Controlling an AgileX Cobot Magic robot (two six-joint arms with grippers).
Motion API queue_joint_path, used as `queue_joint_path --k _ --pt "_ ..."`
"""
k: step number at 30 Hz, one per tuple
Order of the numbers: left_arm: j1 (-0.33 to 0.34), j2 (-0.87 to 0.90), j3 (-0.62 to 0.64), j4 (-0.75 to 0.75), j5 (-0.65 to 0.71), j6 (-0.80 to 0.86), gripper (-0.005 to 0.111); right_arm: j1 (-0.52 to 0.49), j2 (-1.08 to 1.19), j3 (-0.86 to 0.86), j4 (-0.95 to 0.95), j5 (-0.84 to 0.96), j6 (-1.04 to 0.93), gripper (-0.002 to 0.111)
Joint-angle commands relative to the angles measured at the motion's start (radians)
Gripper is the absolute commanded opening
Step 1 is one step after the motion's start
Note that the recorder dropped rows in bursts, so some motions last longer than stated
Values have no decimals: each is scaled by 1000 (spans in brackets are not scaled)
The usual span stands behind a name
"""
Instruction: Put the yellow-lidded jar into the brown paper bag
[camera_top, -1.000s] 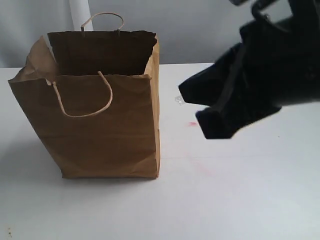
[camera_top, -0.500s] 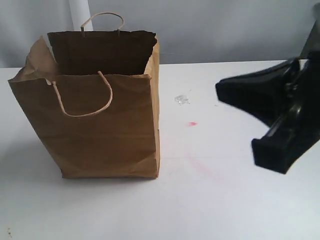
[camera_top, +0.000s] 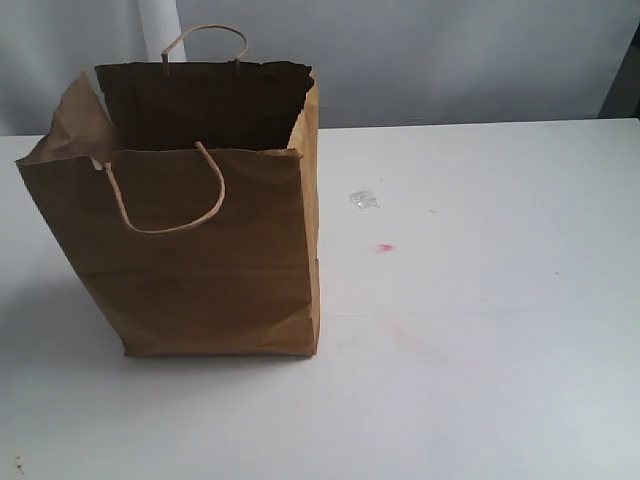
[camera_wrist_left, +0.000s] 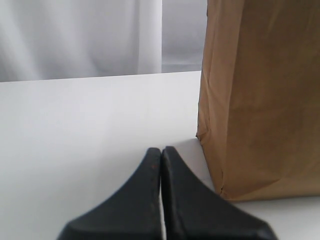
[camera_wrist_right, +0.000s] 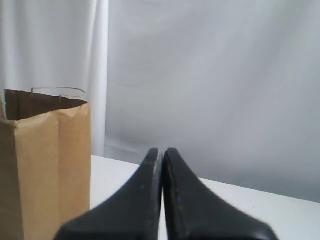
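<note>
Standing upright on the white tabletop (camera_top: 480, 330), the brown paper bag (camera_top: 200, 260) fills the 9 o'clock side of the exterior view, with its mouth open toward the top and its inside in deep shadow. One twisted cord handle (camera_top: 205, 35) arches above the far rim at about 11 o'clock, and the other handle (camera_top: 165, 205) hangs down over the near face. The rim is ragged at the corner toward 10 o'clock, and the sides are creased. Just off the bag toward 3 o'clock lies a small clear scrap (camera_top: 363, 200), with a small red mark (camera_top: 385, 248) on the tabletop near it toward 5 o'clock. The yellow-lidded jar shows in none of the views, so I cannot tell where it is. Neither arm appears in the exterior view. In the left wrist view the left tool (camera_wrist_left: 161, 150) has its two black fingers pressed together with nothing between them, low over the tabletop and near the bag's bottom corner. In the right wrist view the right tool (camera_wrist_right: 162, 150) is likewise closed and empty, held higher, with the bag's open rim off to one side and a pale curtain (camera_wrist_right: 225, 90) behind.
</note>
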Motion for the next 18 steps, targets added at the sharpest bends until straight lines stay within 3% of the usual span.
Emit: queue_joint_path --k 1,11,18 --pt "-5 3 -2 -4 -9 -4 1 -39 -142 102 -2 -17 -15 0" --pt "-5 3 -2 -4 -9 -4 1 -90 -238 201 -2 -17 -39 0" --pt "-5 3 -2 -4 -9 -4 1 -90 -238 201 -2 93 -59 0"
